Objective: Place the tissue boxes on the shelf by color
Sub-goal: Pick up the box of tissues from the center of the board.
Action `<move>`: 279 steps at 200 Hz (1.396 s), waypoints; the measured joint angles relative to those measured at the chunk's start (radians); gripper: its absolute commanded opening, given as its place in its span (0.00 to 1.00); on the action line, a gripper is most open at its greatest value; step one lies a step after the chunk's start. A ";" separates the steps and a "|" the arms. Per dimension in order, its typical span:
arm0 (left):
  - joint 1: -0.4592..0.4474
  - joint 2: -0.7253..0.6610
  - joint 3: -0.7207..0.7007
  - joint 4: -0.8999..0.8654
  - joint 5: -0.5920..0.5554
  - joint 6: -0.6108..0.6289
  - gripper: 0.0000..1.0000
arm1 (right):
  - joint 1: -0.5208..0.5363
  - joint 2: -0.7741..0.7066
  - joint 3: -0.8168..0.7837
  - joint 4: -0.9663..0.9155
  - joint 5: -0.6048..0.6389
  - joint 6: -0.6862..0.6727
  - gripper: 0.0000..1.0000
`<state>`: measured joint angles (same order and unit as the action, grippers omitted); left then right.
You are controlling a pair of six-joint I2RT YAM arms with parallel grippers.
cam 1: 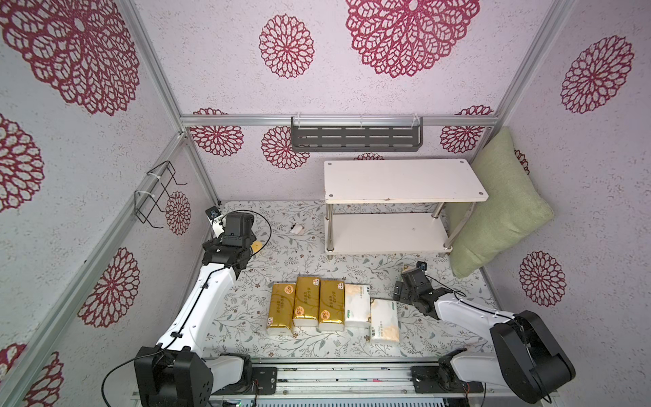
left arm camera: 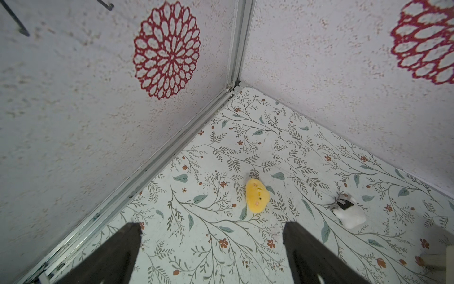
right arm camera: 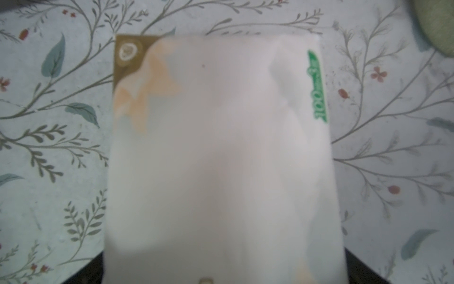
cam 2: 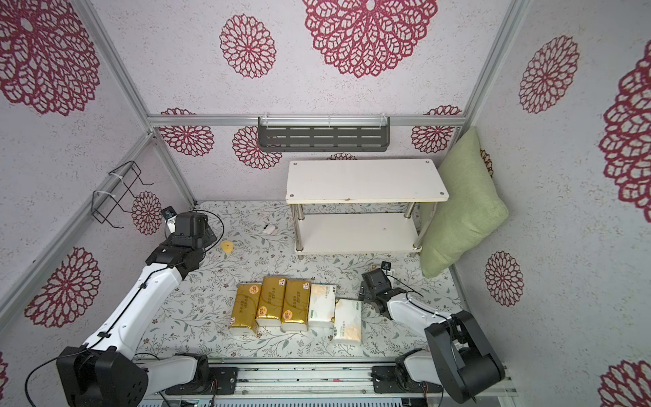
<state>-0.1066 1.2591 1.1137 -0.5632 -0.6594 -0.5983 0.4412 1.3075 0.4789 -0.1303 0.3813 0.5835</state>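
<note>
Top views: 3 gold tissue pks (cam 1: 306, 299), 3 white pks (cam 1: 357, 304), 1 shelf (cam 1: 405, 181).

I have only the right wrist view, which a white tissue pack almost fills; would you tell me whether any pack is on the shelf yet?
Observer: None yet. In both top views the two boards of the shelf carry no pack.
Operator: Thank you. How many packs are waiting in all?
Observer: I count six in a top view: three gold packs side by side, then two white packs next to them, toward the right arm, and a third white one mostly hidden under the right gripper.
Operator: And what about the left side?
Observer: The left gripper is open and empty, with a small yellow object lying just ahead of it.
</note>
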 measured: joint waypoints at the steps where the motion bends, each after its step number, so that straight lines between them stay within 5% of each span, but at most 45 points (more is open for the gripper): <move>1: 0.000 0.000 0.000 0.000 0.000 0.000 0.97 | 0.000 0.000 0.000 0.000 0.000 0.000 0.99; 279: 0.000 0.000 0.000 0.000 -0.001 0.000 0.97 | -0.003 -0.074 0.076 -0.143 -0.026 -0.028 0.91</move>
<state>-0.1066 1.2591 1.1137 -0.5632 -0.6605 -0.5983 0.4381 1.2339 0.5549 -0.2729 0.3550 0.5552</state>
